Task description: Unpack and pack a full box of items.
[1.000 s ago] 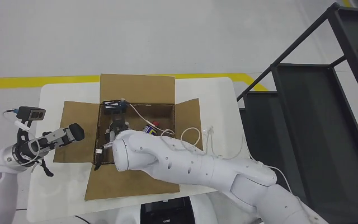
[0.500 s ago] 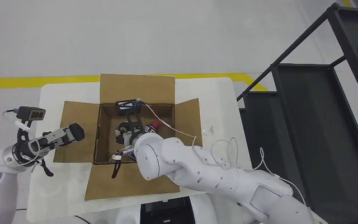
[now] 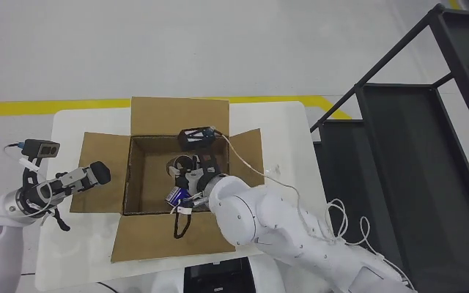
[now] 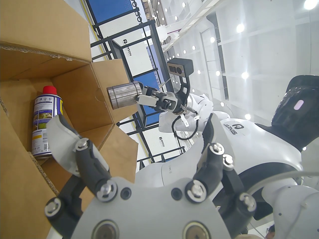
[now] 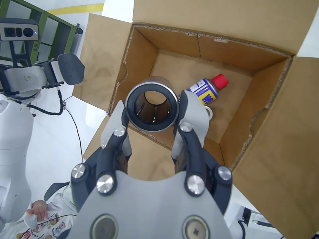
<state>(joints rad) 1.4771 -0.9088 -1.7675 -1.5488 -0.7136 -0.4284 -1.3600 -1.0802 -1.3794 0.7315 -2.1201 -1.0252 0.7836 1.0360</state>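
Note:
An open cardboard box stands in the middle of the white table. My right gripper is shut on a hollow metal cylinder and holds it above the box opening. On the box floor lies a blue and yellow spray can with a red cap. The left wrist view shows the can lying in the box and the cylinder in the air. My left gripper is open and holds nothing. It hangs over the box's left flap.
All box flaps are folded outward; the far flap stands tall. A dark metal staircase rises right of the table. A yellow floor line runs behind the table. Bare table lies right of the box.
My right arm has swung to the right across the box, with the cylinder still in its gripper. The left arm has not moved.

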